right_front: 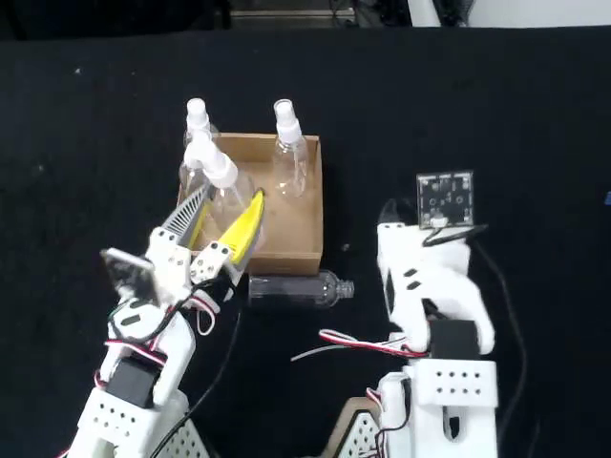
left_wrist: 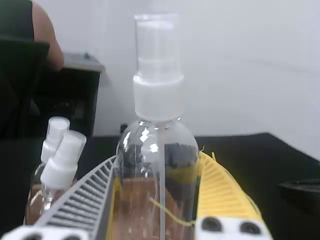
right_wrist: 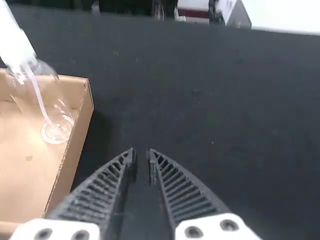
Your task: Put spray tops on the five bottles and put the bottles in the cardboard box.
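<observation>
When viewed from high up, shows the left gripper [right_front: 231, 194] clamped around a clear bottle [right_front: 225, 198] over the left half of the cardboard box [right_front: 291, 250], grey finger on one side, yellow on the other. From the left wrist, adds what that view lacks: the white spray top [left_wrist: 157, 90] seated on the bottle's neck, the dip tube down its middle, and two more capped bottles [left_wrist: 62, 160] standing close together beyond, toward the box's far left corner. Leaves the held bottle's base hidden behind the fingers; cannot tell whether resting on the box floor or hanging above it.

From high up again, gives a capped bottle [right_front: 289, 157] upright at the box's far right corner, and an uncapped bottle [right_front: 301, 289] lying on the black table [right_front: 477, 114] just beside the box's near wall, open neck toward the right arm. Blurs the crowded white tops at the far left corner into one cluster, hard to sort.

From the right wrist, shows the right gripper [right_wrist: 141, 152] with fingers drawn almost together, a thin slit at the tips, nothing between, above bare table just off the box's right wall. Catches the far-right bottle too, top partly cut off.
</observation>
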Tool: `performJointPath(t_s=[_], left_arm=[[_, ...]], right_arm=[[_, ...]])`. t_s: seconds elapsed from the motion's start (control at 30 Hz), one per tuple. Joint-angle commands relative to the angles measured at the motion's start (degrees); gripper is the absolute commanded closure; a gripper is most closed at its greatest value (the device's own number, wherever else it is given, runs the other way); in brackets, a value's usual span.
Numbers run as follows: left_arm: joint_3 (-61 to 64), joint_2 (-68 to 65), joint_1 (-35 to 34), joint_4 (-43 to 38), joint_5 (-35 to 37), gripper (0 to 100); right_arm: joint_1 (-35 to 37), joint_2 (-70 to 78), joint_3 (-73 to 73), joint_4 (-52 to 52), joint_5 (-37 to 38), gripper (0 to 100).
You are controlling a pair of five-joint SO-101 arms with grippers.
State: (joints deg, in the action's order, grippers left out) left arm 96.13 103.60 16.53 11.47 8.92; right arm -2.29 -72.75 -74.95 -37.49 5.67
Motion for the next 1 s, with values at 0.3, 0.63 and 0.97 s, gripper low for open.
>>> performJointPath(t_s=[0.3,0.63,0.97], left_arm=[[1.2,0.8,-10.8,5.5,0.4,97],[1.2,0.8,-15.0,5.5,-0.3,97],[1.2,0.9,-33.8,6.6,-5.2,97]], right_arm=[[5.2,-1.5,-9.5,13.5,-0.2,98.4],[7.8,-1.5,-10.1,13.4,-0.2,98.4],[8.1,-1.6,-10.8,13.5,-0.1,98.4]])
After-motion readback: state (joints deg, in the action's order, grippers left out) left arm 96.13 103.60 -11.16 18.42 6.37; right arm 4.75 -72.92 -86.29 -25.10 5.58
